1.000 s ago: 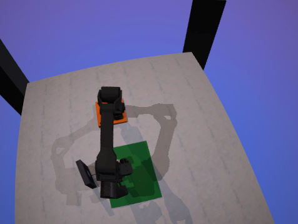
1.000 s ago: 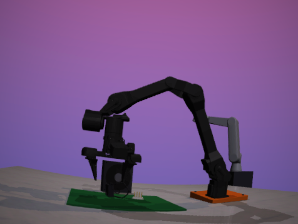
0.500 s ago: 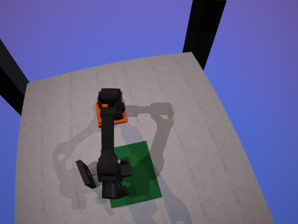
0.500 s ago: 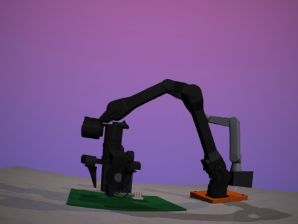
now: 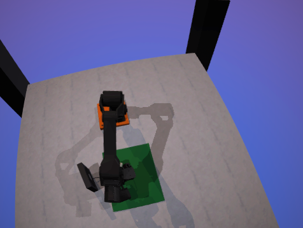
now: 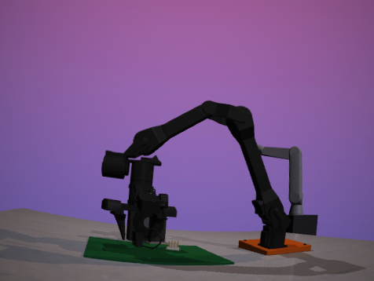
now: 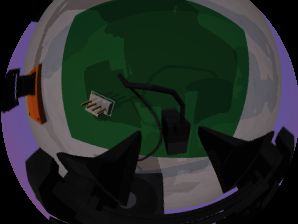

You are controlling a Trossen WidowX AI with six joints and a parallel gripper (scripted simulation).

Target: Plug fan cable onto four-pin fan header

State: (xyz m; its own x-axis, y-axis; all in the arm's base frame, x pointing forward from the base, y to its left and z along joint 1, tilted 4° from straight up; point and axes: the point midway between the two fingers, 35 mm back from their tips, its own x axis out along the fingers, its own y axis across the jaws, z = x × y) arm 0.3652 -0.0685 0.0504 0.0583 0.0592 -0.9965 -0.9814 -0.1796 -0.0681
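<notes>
gripper (image 7: pixel 172 156) | jaws partly open, astride the plug (image 7: pixel 174 131), no firm grip | board (image 7: pixel 200 43) beneath

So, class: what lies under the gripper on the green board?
In the wrist view the black plug sits between the gripper's part-closed fingers, its cable looping over the green board. The pale header lies apart. The fingertips' contact is hidden.

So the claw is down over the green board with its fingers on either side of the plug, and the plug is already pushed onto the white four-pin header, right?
Not quite. The plug isn't on the white four-pin header; the wrist view shows it lying apart from it on the green board. The rest holds: the claw is down with fingers either side.
</notes>
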